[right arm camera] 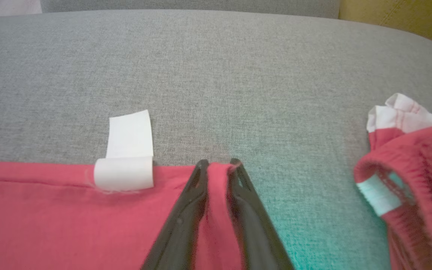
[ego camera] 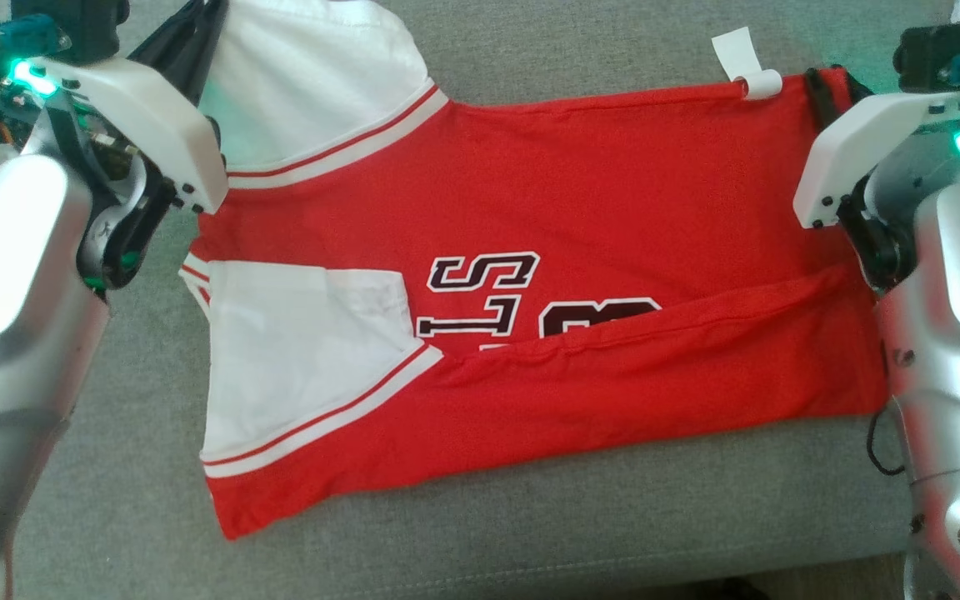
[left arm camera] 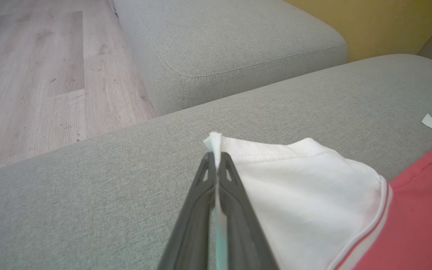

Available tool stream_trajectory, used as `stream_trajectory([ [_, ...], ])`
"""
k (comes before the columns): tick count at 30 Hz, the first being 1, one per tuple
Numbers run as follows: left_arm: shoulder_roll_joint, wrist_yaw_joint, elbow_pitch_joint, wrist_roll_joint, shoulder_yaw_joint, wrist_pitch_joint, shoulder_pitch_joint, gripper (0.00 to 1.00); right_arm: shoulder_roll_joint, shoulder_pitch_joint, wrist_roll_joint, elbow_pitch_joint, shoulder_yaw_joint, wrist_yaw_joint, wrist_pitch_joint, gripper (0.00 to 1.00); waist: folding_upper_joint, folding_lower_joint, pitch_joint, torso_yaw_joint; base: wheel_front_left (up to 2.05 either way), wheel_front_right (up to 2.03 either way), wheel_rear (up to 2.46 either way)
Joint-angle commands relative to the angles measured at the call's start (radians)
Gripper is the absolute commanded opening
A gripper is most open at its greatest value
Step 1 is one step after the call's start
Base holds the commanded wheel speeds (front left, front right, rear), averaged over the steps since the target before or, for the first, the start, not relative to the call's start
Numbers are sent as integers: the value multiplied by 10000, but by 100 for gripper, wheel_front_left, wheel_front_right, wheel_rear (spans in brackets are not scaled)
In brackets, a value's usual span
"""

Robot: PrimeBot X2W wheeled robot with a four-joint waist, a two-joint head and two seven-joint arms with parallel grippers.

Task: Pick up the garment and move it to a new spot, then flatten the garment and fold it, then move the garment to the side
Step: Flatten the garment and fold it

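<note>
1. The garment (ego camera: pixel 580 183), a red jersey w/ white sleeves & dark lettering, is laid flat across grey sofa cushion (ego camera: pixel 530 533); near edge is folded up over lower part of lettering.
2. Edge of far white sleeve (left arm camera: pixel 306 195) is pinched by left gripper (left arm camera: pixel 215 159): jaws pressed together, thin strip of cloth seen betw. fingers.
3. A fold of red hem at far corner is pinched by right gripper (right arm camera: pixel 219 165): jaws drawn in on it, cloth bunched betw. tips.
4. White label (right arm camera: pixel 126 157) is curled over same hem, just beside right gripper.
5. Second red item w/ elastic band (right arm camera: pixel 418 176) is seen apart, on same cushion.
6. Wood floor (left arm camera: pixel 32 75) is seen beyond cushion.
</note>
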State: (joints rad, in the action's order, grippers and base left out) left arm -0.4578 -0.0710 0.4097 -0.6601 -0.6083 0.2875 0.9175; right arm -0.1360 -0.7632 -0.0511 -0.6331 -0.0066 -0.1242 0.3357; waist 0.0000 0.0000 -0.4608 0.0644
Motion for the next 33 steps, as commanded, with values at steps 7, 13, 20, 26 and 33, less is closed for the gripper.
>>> stream_trajectory([
  [7, -282, -74, -52, -171, 437, -424, 485, 0, -51, -505, 87, -122, 237, -65, -597, 0, 0, 0, 416, -47, 0, 0, 0],
  [13, -274, -137, -211, -335, 440, -783, 33, 0, -144, -112, -103, -88, 426, -65, -995, 0, 0, 0, 992, -190, 0, 0, 0],
  [20, -400, 44, -1323, -700, 434, -1376, -1766, 0, -370, 1432, -762, 527, 660, -65, -1590, 0, 0, 0, 1966, -470, 0, 0, 0],
  [26, -678, 670, -2728, -908, 452, -1886, -3870, 0, -363, 2872, -1116, 1451, 407, -65, -1901, 0, 0, 0, 2595, -600, 0, 0, 0],
  [33, -681, 1379, -3642, -1108, 282, -2268, -5897, 0, -193, 4122, -1103, 2389, -53, -65, -1845, 0, 0, 0, 2905, -727, 0, 0, 0],
])
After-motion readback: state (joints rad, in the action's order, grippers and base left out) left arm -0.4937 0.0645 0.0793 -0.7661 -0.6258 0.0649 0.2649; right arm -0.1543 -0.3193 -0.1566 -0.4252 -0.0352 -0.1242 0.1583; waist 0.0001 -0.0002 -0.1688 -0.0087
